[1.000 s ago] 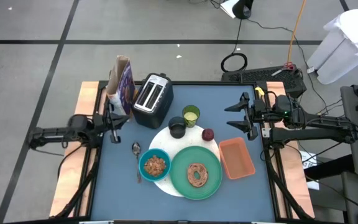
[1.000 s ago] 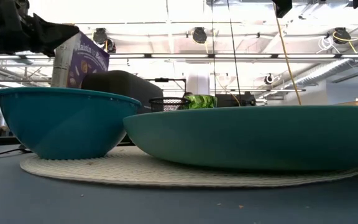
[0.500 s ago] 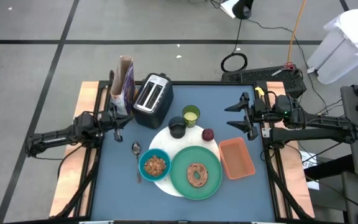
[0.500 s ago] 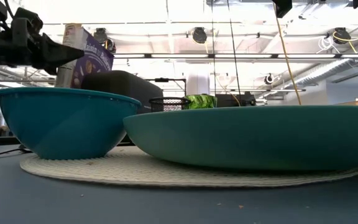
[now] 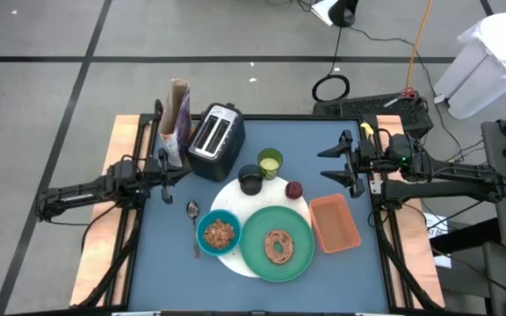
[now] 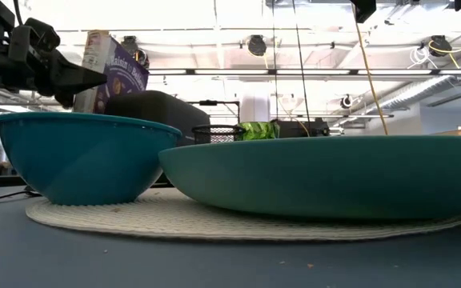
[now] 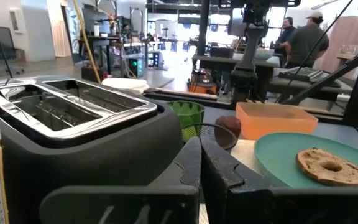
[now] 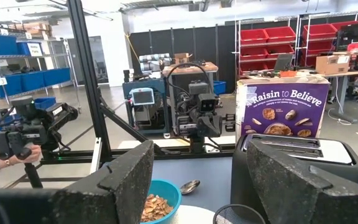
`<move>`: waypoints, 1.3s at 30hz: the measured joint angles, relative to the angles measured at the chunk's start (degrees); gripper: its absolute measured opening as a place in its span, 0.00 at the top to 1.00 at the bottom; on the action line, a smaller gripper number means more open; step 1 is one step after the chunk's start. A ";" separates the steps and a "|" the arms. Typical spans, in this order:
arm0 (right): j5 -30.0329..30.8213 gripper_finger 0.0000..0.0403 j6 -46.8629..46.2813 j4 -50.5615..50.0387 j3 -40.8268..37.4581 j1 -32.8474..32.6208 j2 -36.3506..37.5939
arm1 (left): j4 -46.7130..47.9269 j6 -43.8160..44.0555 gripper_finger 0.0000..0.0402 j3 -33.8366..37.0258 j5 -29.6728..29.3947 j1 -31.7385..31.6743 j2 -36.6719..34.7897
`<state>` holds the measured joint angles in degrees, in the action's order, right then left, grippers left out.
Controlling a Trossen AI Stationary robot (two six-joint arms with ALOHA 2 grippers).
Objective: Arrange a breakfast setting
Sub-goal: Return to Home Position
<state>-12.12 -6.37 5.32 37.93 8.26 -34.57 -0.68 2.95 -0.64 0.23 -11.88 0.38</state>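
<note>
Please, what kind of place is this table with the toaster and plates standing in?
Most likely a robotics lab or workshop, not a home kitchen. There are rows of red bins and blue bins, cables lie on the bare grey floor, and a person is seen beyond the table.

**A workshop hall around the table**

Seen from above, the grey floor point(image 5: 42, 35) is crossed by dark lines. A coiled black cable point(image 5: 330, 88) lies at one o'clock from the table point(image 5: 161, 263), and a white bin point(image 5: 490, 53) stands at two o'clock. Looking level across, round lamps point(image 6: 256, 44) hang under a bright ceiling. The right wrist view shows red bins point(image 8: 272, 34) on racks, blue bins point(image 8: 17, 46) on shelves and a cardboard box point(image 8: 331, 63). In the left wrist view a person point(image 7: 304, 42) has their back turned.
</note>
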 joint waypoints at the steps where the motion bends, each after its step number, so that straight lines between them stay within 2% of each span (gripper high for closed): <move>1: 0.00 0.38 0.00 -0.01 0.00 0.01 0.00 | 0.01 0.11 1.00 0.00 0.00 0.00 0.00; 11: 0.00 0.38 0.00 0.00 0.00 0.01 0.02 | -0.34 4.81 1.00 0.02 4.63 0.02 0.00; 16: 0.00 0.38 0.00 0.00 0.00 0.01 0.02 | -0.45 5.40 1.00 0.02 4.74 0.75 0.00; 29: 0.00 0.38 0.00 -0.01 0.00 0.00 0.02 | -0.58 5.00 1.00 0.04 4.85 7.82 0.00; 36: -0.01 0.38 0.00 -0.06 0.00 0.00 0.00 | -0.56 4.40 1.00 0.07 4.42 8.15 0.00; 39: -0.02 0.42 0.00 -0.91 0.00 0.01 0.00 | -0.56 4.27 1.00 0.07 4.26 8.15 0.00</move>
<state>-12.14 -6.37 4.41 37.93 8.27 -34.57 -1.23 7.22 -0.58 4.49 -3.73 0.38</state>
